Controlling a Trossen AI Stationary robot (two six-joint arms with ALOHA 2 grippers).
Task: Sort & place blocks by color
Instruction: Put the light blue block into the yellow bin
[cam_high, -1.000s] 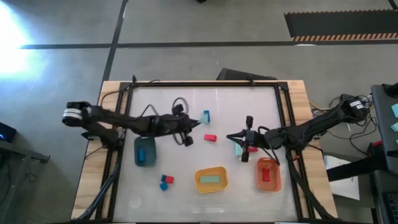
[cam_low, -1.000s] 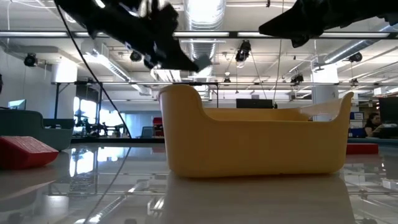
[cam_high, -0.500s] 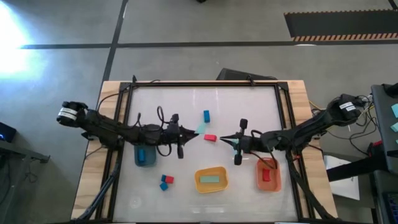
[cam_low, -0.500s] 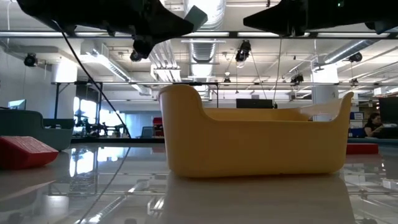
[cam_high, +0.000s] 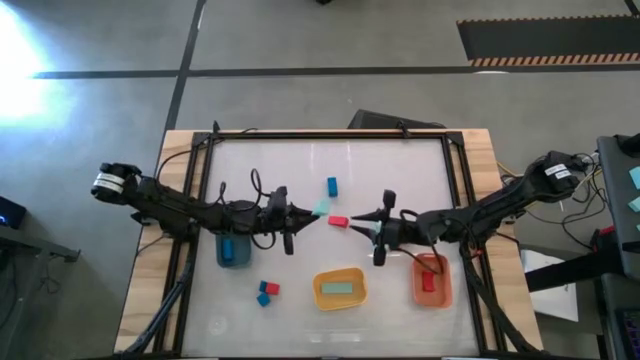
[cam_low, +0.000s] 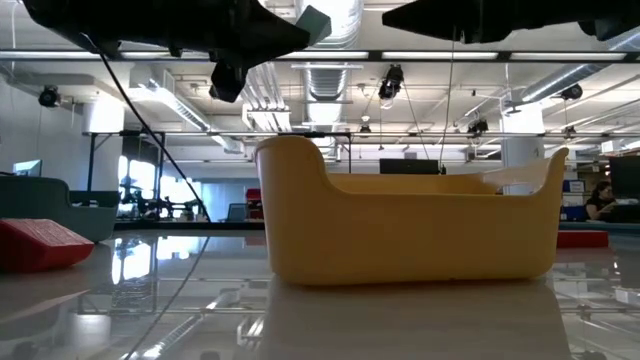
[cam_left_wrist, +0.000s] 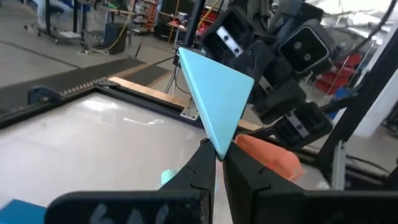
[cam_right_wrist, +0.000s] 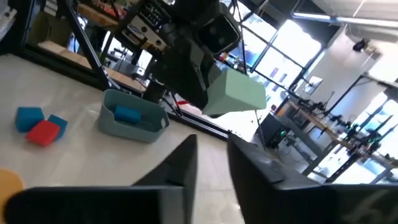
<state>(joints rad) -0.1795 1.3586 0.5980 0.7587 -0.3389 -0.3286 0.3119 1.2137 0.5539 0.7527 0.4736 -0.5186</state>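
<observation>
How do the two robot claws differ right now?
The left gripper is shut on a mint block and holds it up above the table; the right gripper stands slightly open and holds nothing. The left reaches in from the blue bin's side, the right from the orange bin's. Both point toward the table's middle.

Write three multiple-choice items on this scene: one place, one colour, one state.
1. The yellow bin stands:
A) between the grey-blue bin and the orange bin
B) at the far edge
C) outside both

2. The block in the orange bin is:
A) blue
B) red
C) mint

3. The left gripper is:
A) open, empty
B) shut on a red block
C) shut on the mint block

A: the high view shows the row.
B: red shows inside.
C: the fingers pinch its corner.
</observation>
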